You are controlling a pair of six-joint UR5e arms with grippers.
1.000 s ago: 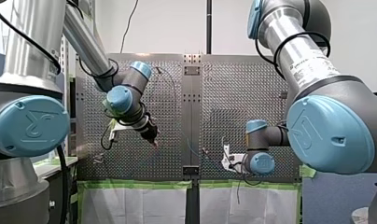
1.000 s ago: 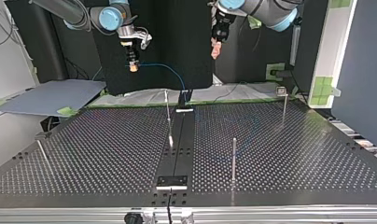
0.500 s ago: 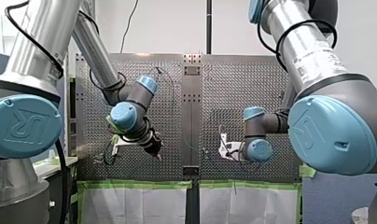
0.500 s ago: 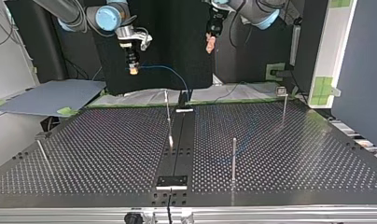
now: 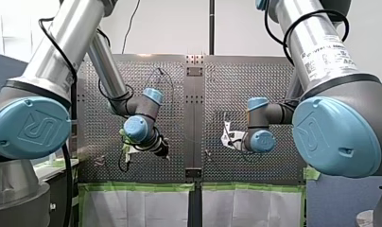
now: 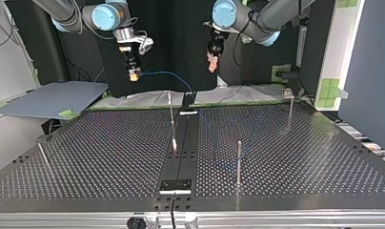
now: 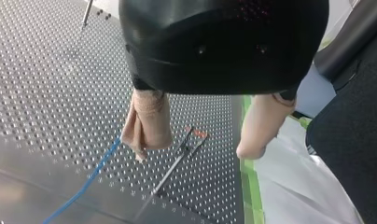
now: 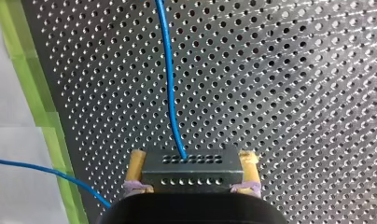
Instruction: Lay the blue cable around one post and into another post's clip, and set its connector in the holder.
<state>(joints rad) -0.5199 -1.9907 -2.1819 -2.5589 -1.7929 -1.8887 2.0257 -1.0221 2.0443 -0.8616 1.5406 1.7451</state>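
In the right wrist view my right gripper [image 8: 192, 157] is shut on a dark perforated connector [image 8: 191, 170], yellow fingers [image 8: 136, 168] at both its sides. The blue cable [image 8: 168, 79] runs from it out over the perforated table. The top view shows that gripper [image 6: 132, 75] high at the left, the cable [image 6: 174, 76] arcing down behind the far black holder [image 6: 188, 102]. My left gripper [image 6: 211, 66] hangs open and holds nothing at that view's upper middle. From its wrist, beige pads [image 7: 147, 121] stand apart above a red-clipped post [image 7: 177, 161], the cable [image 7: 91, 175] nearby.
Thin metal posts stand on the table: one near the middle [image 6: 171, 117], one nearer the front [image 6: 238, 162], one with a clip at the top view's right [image 6: 289, 107], one at its left [image 6: 43, 155]. A second black holder [image 6: 176, 185] sits at the front centre.
My left arm has come lower and, in the top view, a little leftward, its gripper still open. My right gripper shifted slightly and keeps hold of the connector.
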